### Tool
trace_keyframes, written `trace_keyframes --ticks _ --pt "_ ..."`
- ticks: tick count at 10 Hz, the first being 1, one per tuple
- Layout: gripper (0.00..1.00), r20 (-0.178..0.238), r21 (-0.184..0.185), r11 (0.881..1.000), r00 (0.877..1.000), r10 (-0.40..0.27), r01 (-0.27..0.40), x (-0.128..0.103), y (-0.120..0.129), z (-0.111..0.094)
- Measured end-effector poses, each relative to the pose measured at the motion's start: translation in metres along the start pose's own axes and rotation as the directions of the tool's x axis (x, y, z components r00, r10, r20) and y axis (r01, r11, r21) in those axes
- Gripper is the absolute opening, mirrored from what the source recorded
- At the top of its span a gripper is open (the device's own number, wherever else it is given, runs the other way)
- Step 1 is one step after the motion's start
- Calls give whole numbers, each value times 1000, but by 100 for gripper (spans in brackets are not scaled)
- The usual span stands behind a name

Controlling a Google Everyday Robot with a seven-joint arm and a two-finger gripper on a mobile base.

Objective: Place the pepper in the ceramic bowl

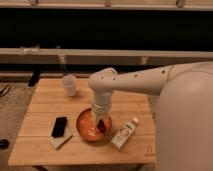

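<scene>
The orange-red ceramic bowl sits on the wooden table, near the front middle. My gripper reaches down from the white arm into the bowl's right half. A small dark-red pepper shows at the gripper's tip, low inside the bowl. The arm hides the bowl's back right rim.
A translucent white cup stands at the back left. A white bottle lies just right of the bowl. A black phone lies on a pale pad left of the bowl. A dark ledge runs behind the table.
</scene>
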Motion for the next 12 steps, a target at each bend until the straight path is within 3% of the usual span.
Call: trace_keyframes --ticks 6,9,12 --pt "78 23 -5 1000 1000 -1 1 -24 4 8" --pt "78 72 -16 999 996 53 -52 -52 -13 -11" --pt "78 80 -28 992 989 123 -121 -72 -37 -28"
